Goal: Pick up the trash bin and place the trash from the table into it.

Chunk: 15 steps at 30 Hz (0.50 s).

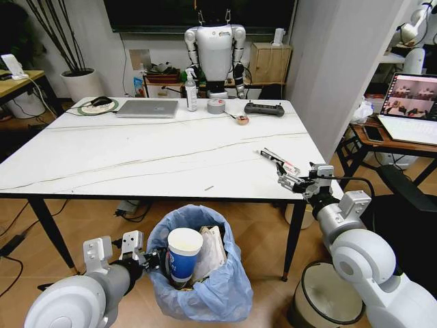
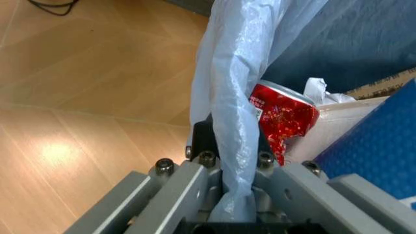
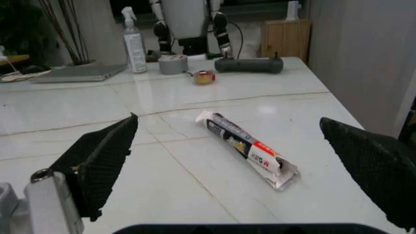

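Note:
The trash bin (image 1: 205, 294), lined with a crinkled light-blue bag, sits below the table's (image 1: 136, 157) front edge. My left gripper (image 1: 154, 260) is shut on its rim, pinching the bag (image 2: 231, 97). Inside lie a blue paper cup (image 1: 183, 254), white paper (image 1: 213, 249), a crushed red can (image 2: 283, 117) and brown cardboard (image 2: 383, 82). On the table's right front lies a long flattened wrapper box (image 1: 278, 161), the trash (image 3: 250, 148). My right gripper (image 1: 283, 180) hovers open just short of it, and its black pads (image 3: 101, 161) stand wide apart on either side of the box.
At the table's far edge stand a silver laptop (image 1: 147, 108), a spray bottle (image 1: 191, 92), a grey tape roll (image 1: 216, 106), a small tape (image 1: 242, 119) and a black controller (image 1: 264, 108). A cream bin (image 1: 328, 297) stands by the table's right leg. A side desk (image 1: 403, 143) is on the right.

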Motion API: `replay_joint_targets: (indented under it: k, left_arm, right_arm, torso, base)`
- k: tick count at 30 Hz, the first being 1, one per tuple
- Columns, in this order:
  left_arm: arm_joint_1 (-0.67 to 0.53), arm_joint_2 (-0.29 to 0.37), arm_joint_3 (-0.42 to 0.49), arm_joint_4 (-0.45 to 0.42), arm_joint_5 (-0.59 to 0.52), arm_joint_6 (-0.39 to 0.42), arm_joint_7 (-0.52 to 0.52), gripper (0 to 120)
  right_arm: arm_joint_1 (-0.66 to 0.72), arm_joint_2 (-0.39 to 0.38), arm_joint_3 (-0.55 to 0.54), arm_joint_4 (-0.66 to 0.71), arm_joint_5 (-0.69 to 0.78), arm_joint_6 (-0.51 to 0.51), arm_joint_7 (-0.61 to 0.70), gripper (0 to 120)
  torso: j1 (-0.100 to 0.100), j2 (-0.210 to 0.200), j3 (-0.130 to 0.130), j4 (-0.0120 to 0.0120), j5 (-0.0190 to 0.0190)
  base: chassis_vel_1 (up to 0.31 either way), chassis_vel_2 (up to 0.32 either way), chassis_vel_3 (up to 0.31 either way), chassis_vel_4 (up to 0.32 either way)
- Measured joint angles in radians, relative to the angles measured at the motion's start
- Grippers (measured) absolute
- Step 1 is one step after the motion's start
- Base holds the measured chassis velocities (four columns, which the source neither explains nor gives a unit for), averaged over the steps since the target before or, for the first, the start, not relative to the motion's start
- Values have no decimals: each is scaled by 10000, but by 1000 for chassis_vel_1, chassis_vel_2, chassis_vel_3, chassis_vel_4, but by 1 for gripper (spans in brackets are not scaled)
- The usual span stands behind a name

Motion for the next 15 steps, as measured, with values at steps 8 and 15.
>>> replay_joint_targets:
  k: [8, 15]
  left_arm:
    - [0, 0, 0, 0, 0, 0, 1, 0]
    - [1, 0, 0, 0, 0, 0, 1, 0]
  right_arm:
    - [0, 0, 0, 0, 0, 0, 0, 100]
    - [0, 0, 0, 0, 0, 0, 0, 100]
  torso:
    - [-1, 0, 0, 0, 0]
    - [-1, 0, 0, 1, -2]
  base:
    - [-4, -13, 2, 9]
    - [29, 41, -38, -40]
